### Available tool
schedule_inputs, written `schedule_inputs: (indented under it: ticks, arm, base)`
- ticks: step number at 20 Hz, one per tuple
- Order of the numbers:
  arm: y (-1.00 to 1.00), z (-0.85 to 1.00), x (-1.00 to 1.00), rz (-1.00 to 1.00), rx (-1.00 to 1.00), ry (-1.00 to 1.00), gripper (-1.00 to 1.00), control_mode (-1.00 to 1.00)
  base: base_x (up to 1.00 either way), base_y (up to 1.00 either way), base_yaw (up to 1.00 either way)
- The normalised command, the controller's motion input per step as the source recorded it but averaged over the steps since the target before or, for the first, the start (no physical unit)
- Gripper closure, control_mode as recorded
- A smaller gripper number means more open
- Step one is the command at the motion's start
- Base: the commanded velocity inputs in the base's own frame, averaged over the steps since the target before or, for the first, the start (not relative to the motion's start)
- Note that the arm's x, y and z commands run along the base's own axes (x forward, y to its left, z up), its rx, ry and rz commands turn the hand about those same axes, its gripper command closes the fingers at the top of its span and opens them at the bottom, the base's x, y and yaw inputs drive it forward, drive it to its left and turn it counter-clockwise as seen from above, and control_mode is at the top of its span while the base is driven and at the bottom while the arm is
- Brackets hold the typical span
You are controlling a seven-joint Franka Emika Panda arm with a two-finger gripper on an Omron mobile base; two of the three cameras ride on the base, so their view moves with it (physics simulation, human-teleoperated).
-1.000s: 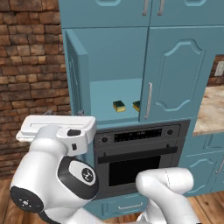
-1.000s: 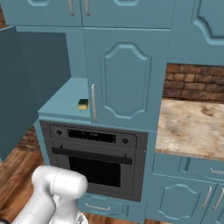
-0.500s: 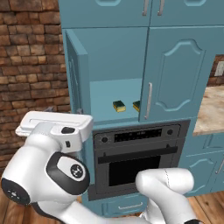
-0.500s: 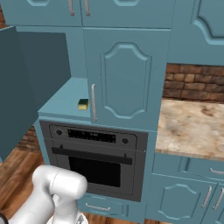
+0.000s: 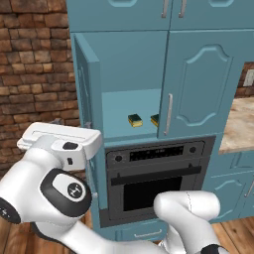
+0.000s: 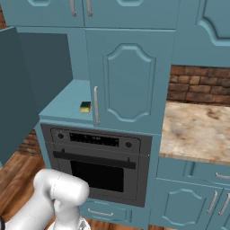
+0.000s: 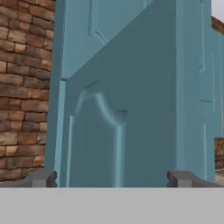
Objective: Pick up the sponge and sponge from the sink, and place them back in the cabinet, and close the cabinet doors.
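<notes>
Both sponges already on the cabinet shelf (image 5: pixel 124 101): one sponge (image 5: pixel 135 120) plain to see, the second sponge (image 5: pixel 155 119) half hidden behind the edge of the closed right door (image 5: pixel 203 84); only one yellow block (image 6: pixel 85 107) on show from the right base camera. Left door (image 5: pixel 89 124) swung wide open, edge-on toward the left base camera – the one piece left to handle. Likely a light, rigid panel on free hinges; no grip needed, best pushed on its outer face (moulded panel (image 7: pixel 98 140) close ahead in the hand view), out near the free edge for leverage. Arm folded low and to the left, wrist (image 5: pixel 62 141) level beside the door. Gripper (image 7: pixel 113 178) empty – fingertips (image 7: pixel 41 178) spread wide.
</notes>
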Motion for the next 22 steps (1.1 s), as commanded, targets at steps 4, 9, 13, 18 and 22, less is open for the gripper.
schedule_inputs:
  ticks: [4, 9, 13, 18, 22]
  arm:
    - [0.0, 0.0, 0.06, -0.06, 0.0, 0.0, -1.0, -1.0]
    - [0.0, 0.0, 0.04, -0.04, 0.0, 0.0, -1.0, -1.0]
    - [0.0, 0.0, 0.05, -0.03, 0.0, 0.0, -1.0, -1.0]
    - [0.0, 0.0, 0.08, -0.02, 0.0, 0.0, -1.0, -1.0]
    - [0.0, 0.0, 0.11, -0.01, 0.0, 0.0, -1.0, -1.0]
  base:
    - [0.0, 0.0, 0.0]
    - [0.0, 0.0, 0.0]
    - [0.0, 0.0, 0.0]
    - [0.0, 0.0, 0.0]
    - [0.0, 0.0, 0.0]
